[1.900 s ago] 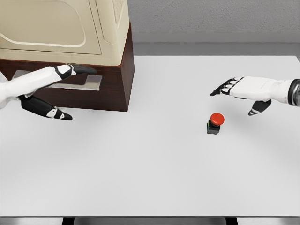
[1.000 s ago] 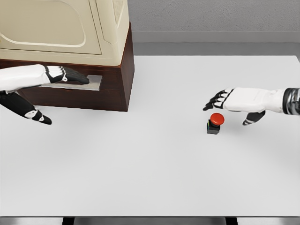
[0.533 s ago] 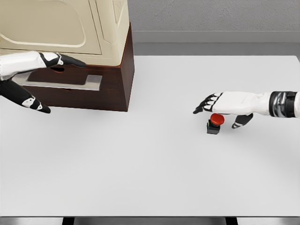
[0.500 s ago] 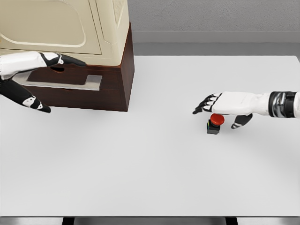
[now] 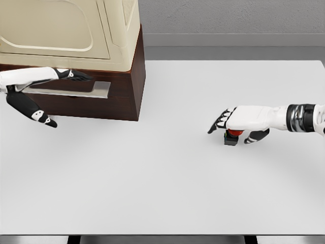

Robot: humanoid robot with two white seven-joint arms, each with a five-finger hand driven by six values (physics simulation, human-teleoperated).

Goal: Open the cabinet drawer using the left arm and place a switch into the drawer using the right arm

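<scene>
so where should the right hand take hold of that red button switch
By the dark square base under the red cap of the switch, coming from above with thumb and fingers on opposite flat sides. The domed cap is rounded and likely slippery. The right hand is already over it.

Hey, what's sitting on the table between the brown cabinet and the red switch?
Nothing. In the head view the white table is bare between the cabinet and the switch, which sits under the right hand.
</scene>
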